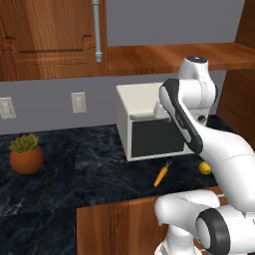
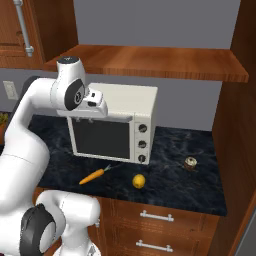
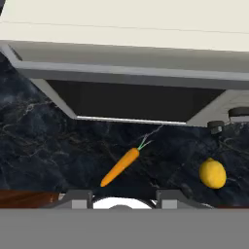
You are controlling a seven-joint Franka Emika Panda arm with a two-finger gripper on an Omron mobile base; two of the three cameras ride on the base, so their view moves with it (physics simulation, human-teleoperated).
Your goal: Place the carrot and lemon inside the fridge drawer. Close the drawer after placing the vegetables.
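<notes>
Orange against dark marble, the carrot (image 3: pixel 120 167) lies on the surface (image 2: pixel 170 175) just in front of the toaster oven (image 2: pixel 112 127), its green top pointing toward the oven door. The lemon (image 3: pixel 212 173) sits a little to its right, apart from it. The gripper (image 3: pixel 121 197) hangs high above the carrot, looking down on it, likely lining up a first pick. It holds nothing; how wide its jaws stand I cannot tell.

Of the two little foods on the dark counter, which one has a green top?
The slender orange carrot; the round yellow lemon beside it is plain.
</notes>
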